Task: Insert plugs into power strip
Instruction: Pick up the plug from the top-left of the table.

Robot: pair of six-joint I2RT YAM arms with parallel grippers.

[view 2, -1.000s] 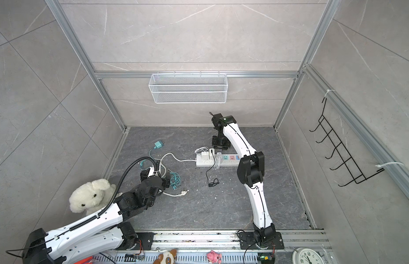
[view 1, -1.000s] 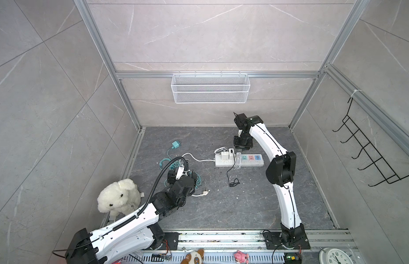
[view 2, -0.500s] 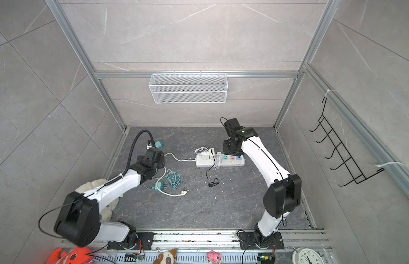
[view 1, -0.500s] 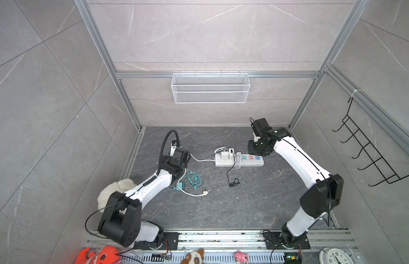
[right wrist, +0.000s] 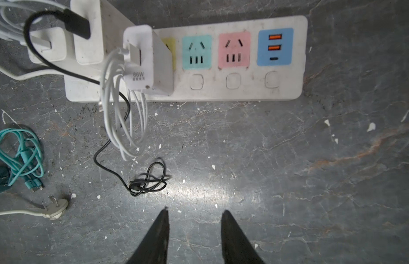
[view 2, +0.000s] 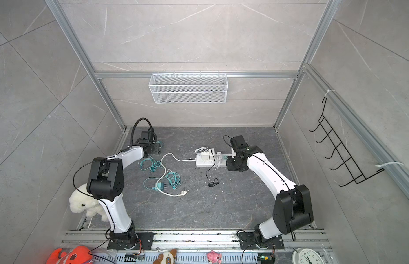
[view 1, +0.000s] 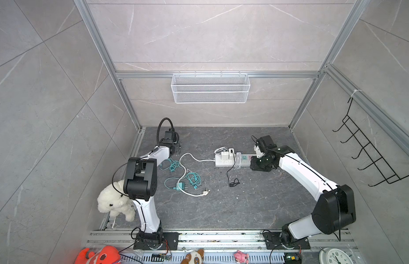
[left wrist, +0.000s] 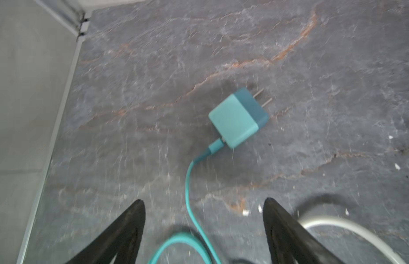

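1. On the left half of the worktop [view 1: 244, 205], about midway back, the near teal plug [view 1: 180, 185] lies flat beside its coiled teal cable [view 1: 194, 179]. The pronged cord plug [view 1: 204, 193] of the strip's thick white cord lies loose just beside it.
2. The black cable coil [right wrist: 148, 180] rests on the worktop between that spot and the strip.
3. The right gripper [right wrist: 195, 209] hangs over bare worktop on the near side of the strip's right end. Its jaws are a little apart with nothing between them.
4. The power strip [right wrist: 221, 91] lies flat across the far middle. Three plugs stand in its left part: the white plug marked 66W [right wrist: 142, 75], the white plug with the black lead [right wrist: 91, 50] and the end white plug [right wrist: 48, 45]. The 66W one partly hides the yellow socket [right wrist: 170, 49]. The teal socket [right wrist: 196, 51], pink socket [right wrist: 234, 49] and blue USB panel [right wrist: 274, 46] show uncovered.
5. Towards the far left corner, the left gripper [left wrist: 203, 200] has its jaws spread wide, gripping nothing. The flat teal lead [left wrist: 188, 182] runs along the worktop between them to the far teal plug [left wrist: 235, 118]. That plug lies on its side just past the tips, its prongs pointing away.
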